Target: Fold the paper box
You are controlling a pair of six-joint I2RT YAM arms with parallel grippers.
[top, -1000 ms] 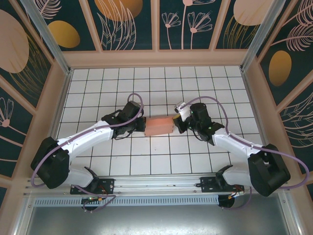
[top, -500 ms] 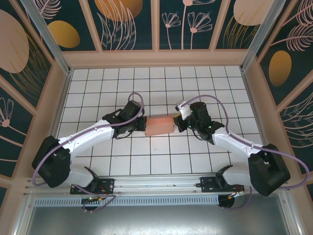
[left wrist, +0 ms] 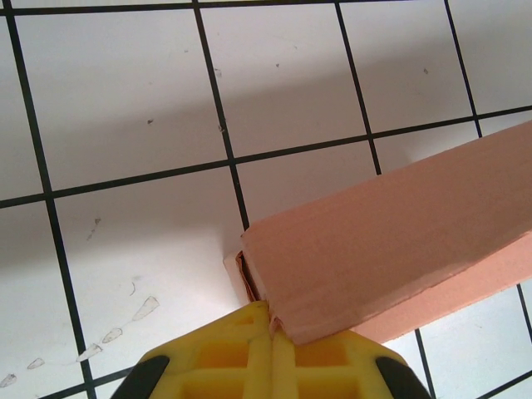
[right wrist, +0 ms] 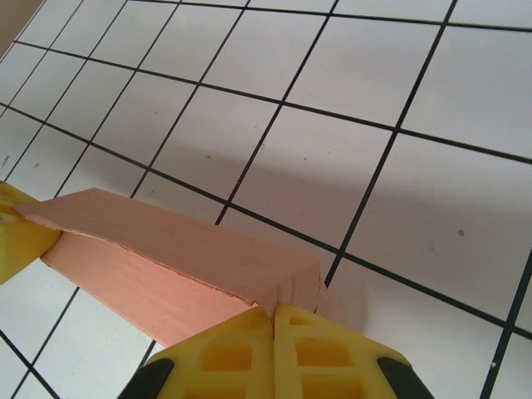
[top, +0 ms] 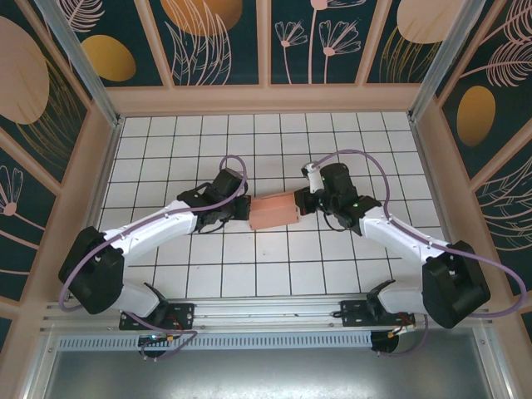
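- Looking first at my left gripper (left wrist: 270, 328): its yellow fingers are pressed together with no gap, and their tips touch the left end of the paper box (left wrist: 391, 241). I cannot tell if a thin flap is caught between them.
- My right gripper (right wrist: 273, 317) is closed in the same way, with its tips against the right end of the box.
- Compared with one second ago, the right gripper has gone a little toward the far side and the left one a little to the right. Both stayed closed.
- The box has turned slightly with them, so its right end now lies a bit farther than its left. It sits between the two grippers, over the middle of the tiled table (top: 166, 150).
- I judge that the body is already formed and only the ends are left. A small flap still sticks out at the left end.
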